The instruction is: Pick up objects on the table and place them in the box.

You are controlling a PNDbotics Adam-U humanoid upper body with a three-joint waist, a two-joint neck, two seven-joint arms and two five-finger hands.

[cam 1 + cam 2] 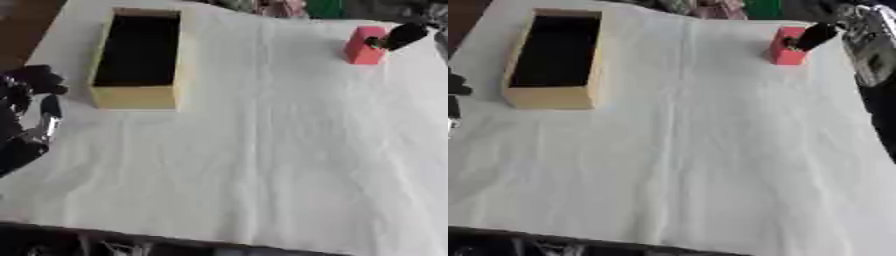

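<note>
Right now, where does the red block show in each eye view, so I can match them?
Left eye view: the red block sits upper right on the white cloth, the right hand's fingers at its side.
Right eye view: the same block shows upper right, a little further left.
Shared landmark: the open wooden box, upper left in both.

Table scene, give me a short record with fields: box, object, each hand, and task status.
box: yellow box at far left of the white table, open top, dark inside, nothing visible in it
object: red block at far right
right hand: right hand touching the red block, grip unclear
left hand: left hand near the left edge, holding nothing
status: block not yet in box
</note>
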